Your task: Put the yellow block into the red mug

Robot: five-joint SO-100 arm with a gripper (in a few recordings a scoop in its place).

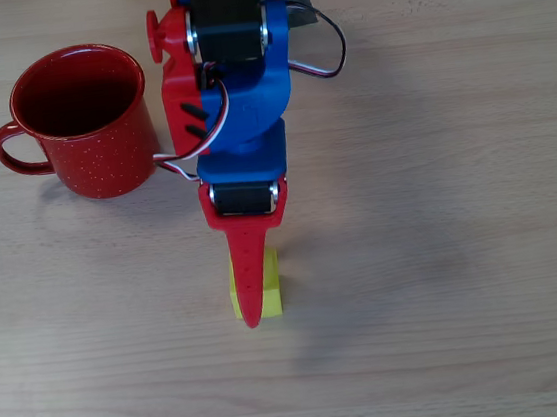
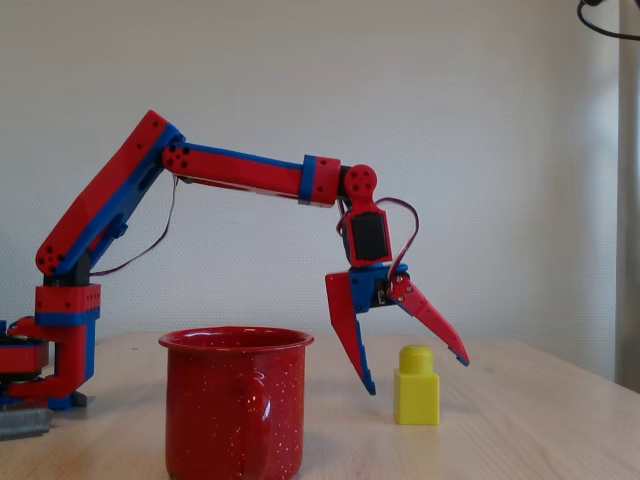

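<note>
Two things in play, mug and block.
Table: plain wood.
Red mug: far left in the overhead view, upright, nothing inside.
Gripper: jaws spread wide, hanging over the block, holding nothing.
Yellow block: on the table, well apart from the mug.
Tip: I'd drop straight down so the fingers straddle the block, then squeeze.

Yellow block partly covered by the claw's red finger in the overhead view, arm cut off by the top edge, red mug cropped at the bottom edge in the fixed view, handle facing the camera there
</note>
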